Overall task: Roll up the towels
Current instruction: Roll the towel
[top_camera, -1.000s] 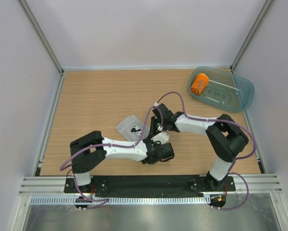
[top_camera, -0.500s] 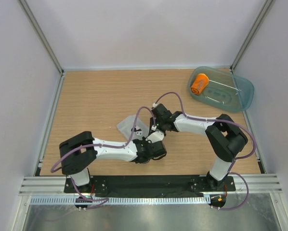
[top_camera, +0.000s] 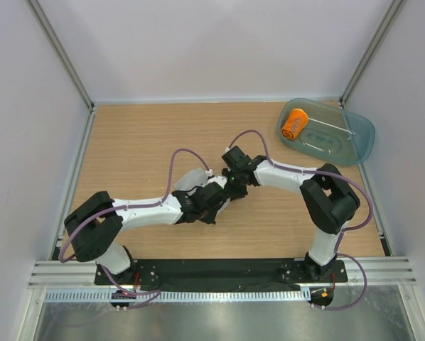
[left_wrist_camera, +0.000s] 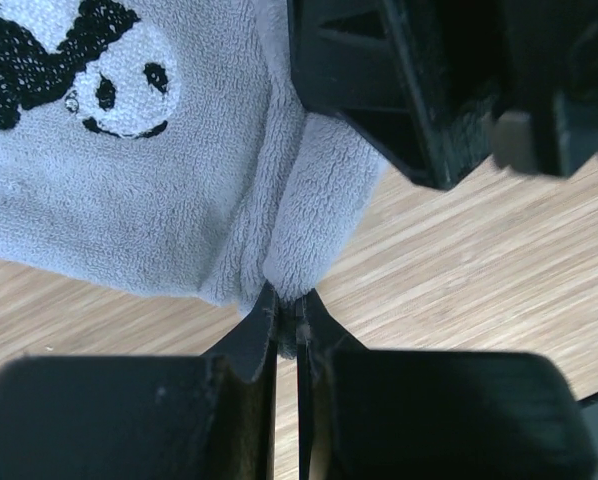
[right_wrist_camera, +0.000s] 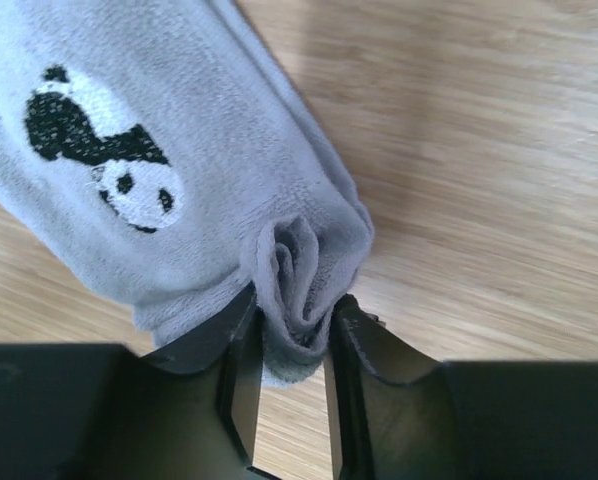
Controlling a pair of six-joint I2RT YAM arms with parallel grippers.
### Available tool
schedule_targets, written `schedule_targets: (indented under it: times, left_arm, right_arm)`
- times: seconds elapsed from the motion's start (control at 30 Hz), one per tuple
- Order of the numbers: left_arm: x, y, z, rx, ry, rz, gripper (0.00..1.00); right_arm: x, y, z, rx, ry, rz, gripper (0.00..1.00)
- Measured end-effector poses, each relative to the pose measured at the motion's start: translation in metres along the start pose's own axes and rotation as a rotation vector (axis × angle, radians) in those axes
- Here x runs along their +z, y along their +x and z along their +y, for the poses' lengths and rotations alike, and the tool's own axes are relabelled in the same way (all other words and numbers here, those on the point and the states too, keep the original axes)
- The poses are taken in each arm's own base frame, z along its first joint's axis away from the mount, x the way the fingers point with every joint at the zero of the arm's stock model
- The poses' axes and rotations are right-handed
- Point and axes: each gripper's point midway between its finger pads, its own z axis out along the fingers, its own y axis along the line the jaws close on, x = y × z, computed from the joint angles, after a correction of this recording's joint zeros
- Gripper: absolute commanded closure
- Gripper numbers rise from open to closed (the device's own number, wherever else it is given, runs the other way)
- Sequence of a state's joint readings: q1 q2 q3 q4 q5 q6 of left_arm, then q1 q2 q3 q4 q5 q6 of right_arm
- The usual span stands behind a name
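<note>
Gripping one end of the light grey towel [right_wrist_camera: 179, 130], both arms meet near the middle of the wooden table [top_camera: 141, 142]. The left gripper [left_wrist_camera: 287, 305] is closed almost fully on a thin corner edge. The right gripper [right_wrist_camera: 292, 320] is partly open around a bunched fold just beside it. A black-and-white panda emblem [right_wrist_camera: 104, 150] marks the cloth. Open wood lies to the left and beyond. The orange towel [top_camera: 294, 123], rolled, sits inside the blue-green tub [top_camera: 354, 142] at the far right corner.

Bright, even overhead light, soft shadows; wrist views' near pincer parts blurred.
</note>
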State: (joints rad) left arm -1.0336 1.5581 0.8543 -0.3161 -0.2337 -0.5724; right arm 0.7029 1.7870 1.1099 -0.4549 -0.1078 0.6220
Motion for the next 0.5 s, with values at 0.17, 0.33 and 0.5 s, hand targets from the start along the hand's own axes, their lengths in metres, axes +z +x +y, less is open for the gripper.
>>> schedule_targets:
  times: [0.17,0.33,0.5]
  left_arm:
    - [0.003,0.001,-0.003,-0.031,0.031,0.0,1.0]
    - [0.004,0.0,-0.008,-0.047,0.061,-0.003,1.0]
    - [0.004,-0.004,-0.009,-0.074,0.093,0.0,1.0]
  right_arm:
    - [-0.001,-0.01,-0.015,0.002,0.046,0.012,0.5]
    - [-0.004,-0.018,-0.028,0.011,0.079,0.022,0.49]
    - [-0.008,-0.031,-0.043,0.015,0.128,0.007,0.49]
